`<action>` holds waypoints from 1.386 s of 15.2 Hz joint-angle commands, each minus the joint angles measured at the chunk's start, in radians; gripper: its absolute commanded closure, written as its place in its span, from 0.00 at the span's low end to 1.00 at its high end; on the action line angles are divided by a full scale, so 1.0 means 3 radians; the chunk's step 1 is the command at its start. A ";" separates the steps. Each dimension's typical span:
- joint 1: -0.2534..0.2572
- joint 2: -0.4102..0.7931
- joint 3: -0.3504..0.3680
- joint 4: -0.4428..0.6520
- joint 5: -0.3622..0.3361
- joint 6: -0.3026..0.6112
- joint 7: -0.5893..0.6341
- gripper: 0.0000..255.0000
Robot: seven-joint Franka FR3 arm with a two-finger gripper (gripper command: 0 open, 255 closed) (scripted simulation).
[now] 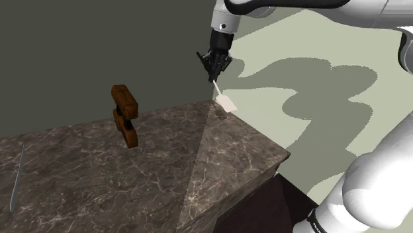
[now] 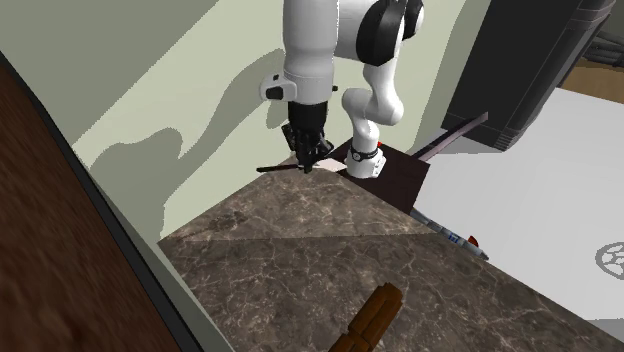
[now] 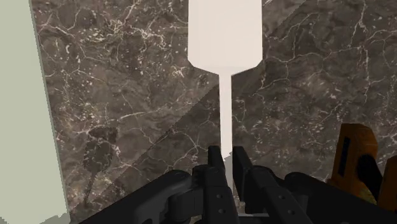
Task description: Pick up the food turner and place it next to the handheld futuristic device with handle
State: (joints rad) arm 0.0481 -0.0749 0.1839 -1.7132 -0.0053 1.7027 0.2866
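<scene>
White food turner (image 1: 226, 102), a thin handle ending in a flat squarish blade, hangs blade-down from the black gripper (image 1: 214, 76) of a white robot arm, above the far corner of a dark veined marble counter (image 1: 152, 165). In the wrist view the two fingers (image 3: 215, 167) are almost closed and pinch the end of the handle between them, so the blade points away from the hand toward the stone below. Holding the tool by its handle tip leaves the broad blade free to be laid down flat. A faint shadow of the tool falls on the counter off to one side, which suggests the turner is lifted clear of the surface rather than resting on it. The handheld device (image 1: 124, 116), a brown blocky object with a handle, stands near the middle of the counter, well apart from the turner and toward the shoulder view's left. As I judge it, the pick-up is done and the carry across to the device remains. A thin grey utensil (image 1: 16, 177) lies near the counter's edge at the shoulder view's far left, away from both
</scene>
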 commanded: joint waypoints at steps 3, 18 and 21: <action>0.0108 0.0503 0.0121 0.0603 -0.0114 -0.0113 0.0237 1.00; 0.0148 0.0630 0.0149 0.0132 -0.0154 0.0479 0.0334 1.00; 0.0146 0.0634 0.0148 0.0003 -0.0157 0.0612 0.0338 1.00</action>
State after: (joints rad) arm 0.0926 0.1162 0.2287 -1.6992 -0.0526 1.8737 0.3886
